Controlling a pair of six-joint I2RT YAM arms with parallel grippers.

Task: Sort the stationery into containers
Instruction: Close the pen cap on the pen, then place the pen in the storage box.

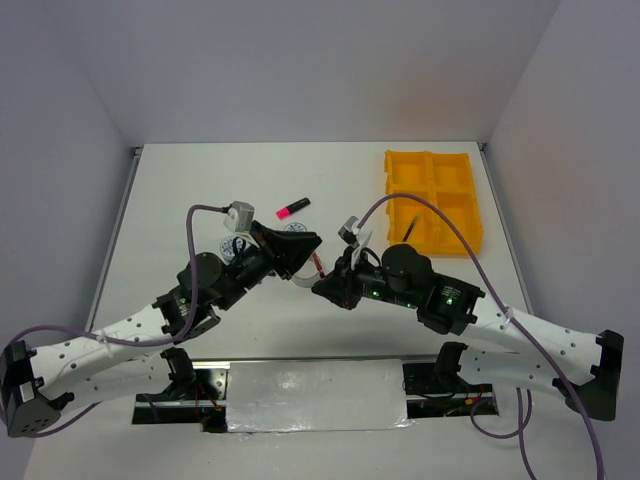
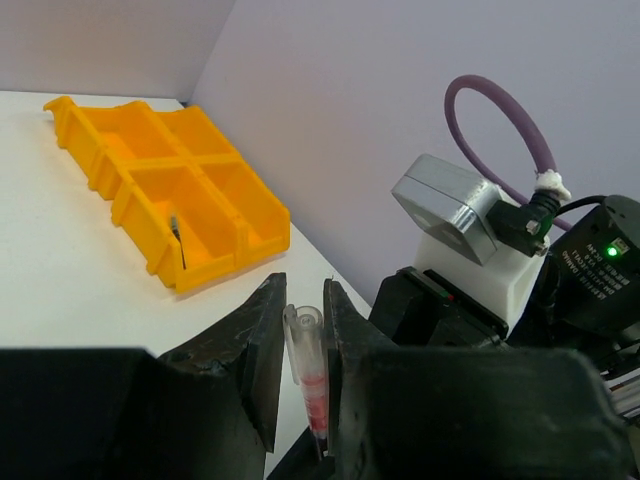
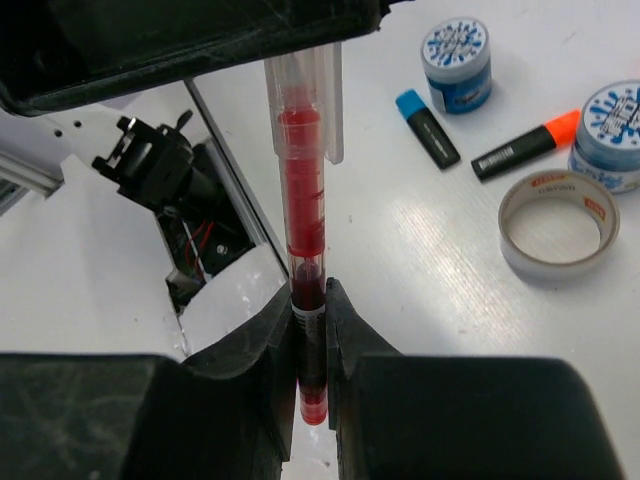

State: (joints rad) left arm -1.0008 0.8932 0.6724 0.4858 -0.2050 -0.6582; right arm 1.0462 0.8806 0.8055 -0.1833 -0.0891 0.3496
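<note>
Above the desk centre, left pincer and right pincer both grip a red pen, seemingly a handover; next, the left should let go so the right can reach the tray at two o'clock.

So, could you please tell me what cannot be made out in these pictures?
Top external: the left gripper hides the silver tape ring and the blue-capped black highlighter.
Right wrist: the left gripper covers the cap end of the clear red-ink pen; the picture edge cuts one blue-white round tub.
Left wrist: the walls of the yellow-orange plastic tray hide parts of its compartment floors.
</note>
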